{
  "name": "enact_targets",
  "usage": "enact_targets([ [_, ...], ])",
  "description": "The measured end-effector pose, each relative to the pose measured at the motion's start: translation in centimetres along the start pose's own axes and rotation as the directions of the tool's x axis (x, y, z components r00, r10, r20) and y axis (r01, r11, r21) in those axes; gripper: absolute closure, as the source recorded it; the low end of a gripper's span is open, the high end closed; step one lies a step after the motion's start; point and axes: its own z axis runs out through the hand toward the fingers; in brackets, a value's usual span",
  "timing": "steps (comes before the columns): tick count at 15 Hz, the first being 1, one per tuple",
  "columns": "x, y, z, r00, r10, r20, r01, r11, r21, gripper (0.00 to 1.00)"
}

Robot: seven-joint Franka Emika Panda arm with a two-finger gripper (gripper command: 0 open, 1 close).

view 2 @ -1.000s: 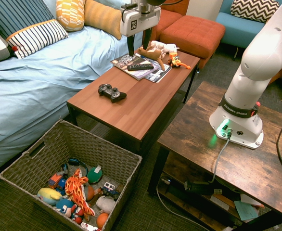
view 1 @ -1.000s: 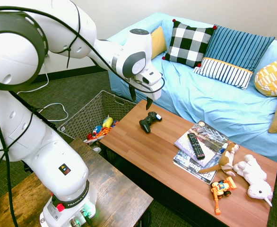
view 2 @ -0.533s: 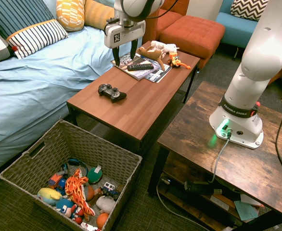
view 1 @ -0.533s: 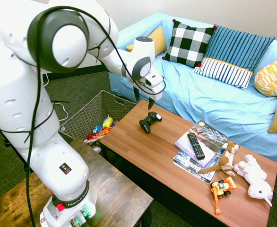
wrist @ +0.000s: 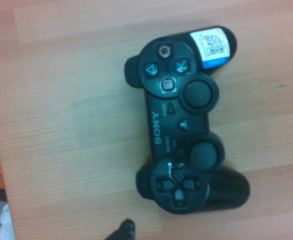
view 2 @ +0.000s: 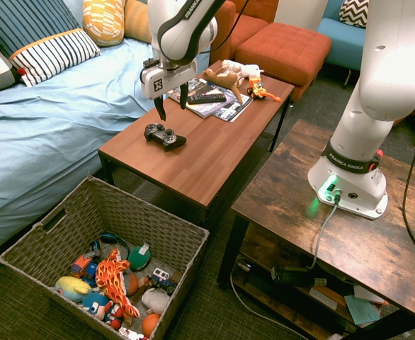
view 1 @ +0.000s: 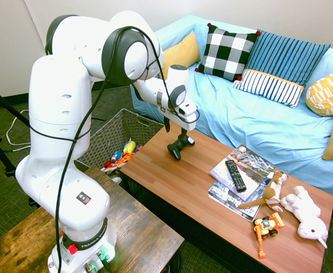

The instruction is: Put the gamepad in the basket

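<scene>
The black gamepad [view 1: 175, 149] lies flat on the reddish wooden coffee table [view 1: 212, 216], near the table end by the basket. In the second exterior view the gamepad [view 2: 165, 135] sits below my gripper [view 2: 170, 106], which hangs open well above it and holds nothing. From the other side my gripper [view 1: 176, 131] points down, right over the pad. The wrist view shows the gamepad [wrist: 184, 125] filling the picture, with a white-and-blue sticker [wrist: 214, 47] on one handle. The woven basket [view 2: 147, 214] stands on the floor beyond the table end; the basket [view 1: 101, 136] has several toys inside.
A slim black remote [view 1: 235, 175] rests on magazines [view 1: 243, 196] mid-table. Plush animals [view 1: 303, 213] and an orange toy vehicle [view 1: 266, 227] lie at the far end. A blue sofa [view 1: 257, 122] with pillows runs along the table. A dark wooden table [view 2: 349, 241] bears the arm.
The arm has swung down and toward the sofa side of the table. The gripper has dropped closer to the gamepad. The gamepad has not moved.
</scene>
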Motion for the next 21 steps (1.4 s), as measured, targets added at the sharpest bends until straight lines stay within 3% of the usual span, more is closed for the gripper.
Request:
enact_targets([
  [14, 3.0, -4.5, 8.9, 0.999, 0.025, 0.022, -0.022, 0.995, -0.102, 0.00],
  [15, 3.1, -4.5, 9.3, 0.999, 0.027, 0.024, -0.024, 0.994, -0.105, 1.00],
  [21, 3.3, -4.6, 10.7, 0.999, 0.035, 0.032, -0.031, 0.993, -0.114, 1.00],
])
